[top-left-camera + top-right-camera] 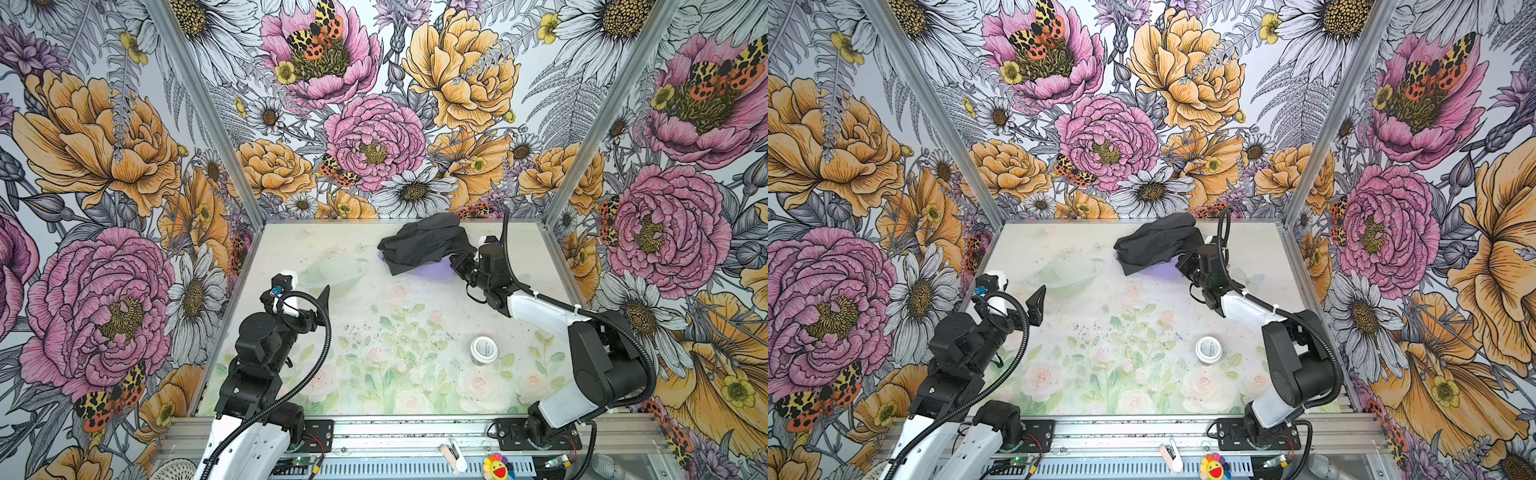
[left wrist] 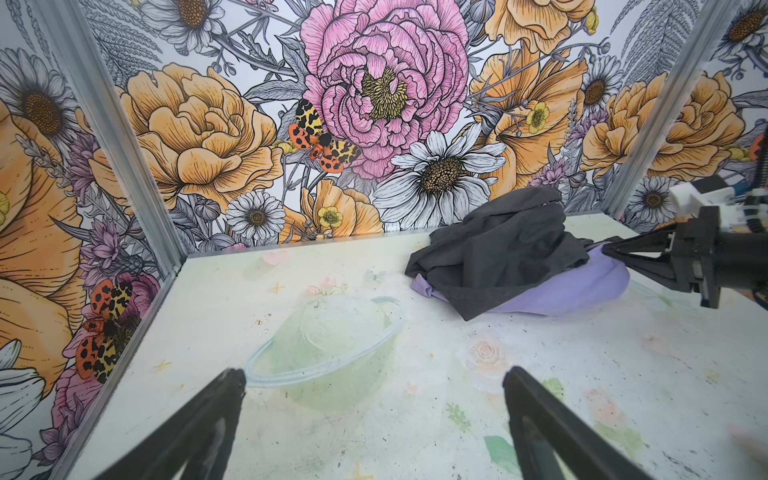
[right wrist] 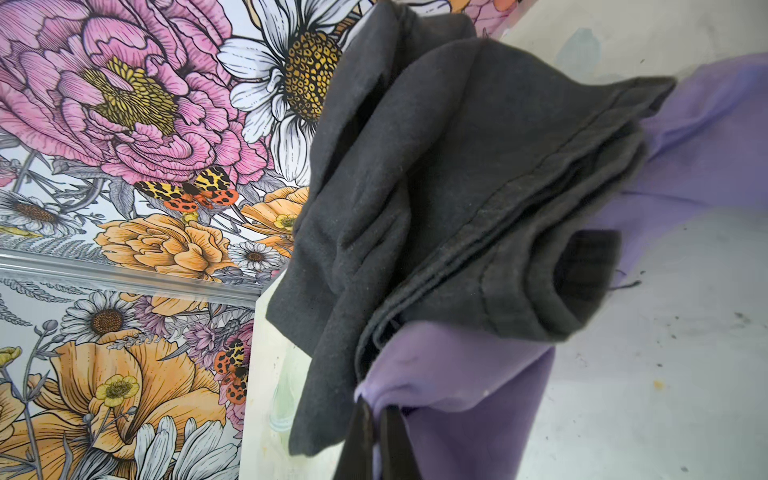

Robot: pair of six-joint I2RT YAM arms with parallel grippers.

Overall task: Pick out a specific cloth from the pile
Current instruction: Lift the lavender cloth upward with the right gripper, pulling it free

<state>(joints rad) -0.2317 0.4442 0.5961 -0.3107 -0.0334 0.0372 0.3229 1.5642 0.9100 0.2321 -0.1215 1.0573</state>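
The pile (image 1: pixel 424 243) (image 1: pixel 1156 241) of charcoal-black garments lies at the back of the table, right of centre. The lavender cloth (image 1: pixel 428 275) (image 1: pixel 1156 274) (image 2: pixel 582 291) (image 3: pixel 457 374) sticks out from under the dark garments (image 2: pixel 498 249) (image 3: pixel 436 187). My right gripper (image 1: pixel 452 266) (image 1: pixel 1178 266) (image 2: pixel 607 251) (image 3: pixel 376 409) is at the pile's right side, shut on a pinched fold of the lavender cloth. That fold is raised slightly off the table, with the dark garments still draped over the cloth. My left gripper (image 1: pixel 322 309) (image 1: pixel 1036 305) (image 2: pixel 374 374) hovers open and empty over the table's left side, well away from the pile.
A small white-lidded jar (image 1: pixel 484 350) (image 1: pixel 1209 350) stands on the table's near right, beside the right arm. Flowered walls with metal corner posts (image 1: pixel 249 208) close in the left, back and right sides. The pile sits close to the back wall.
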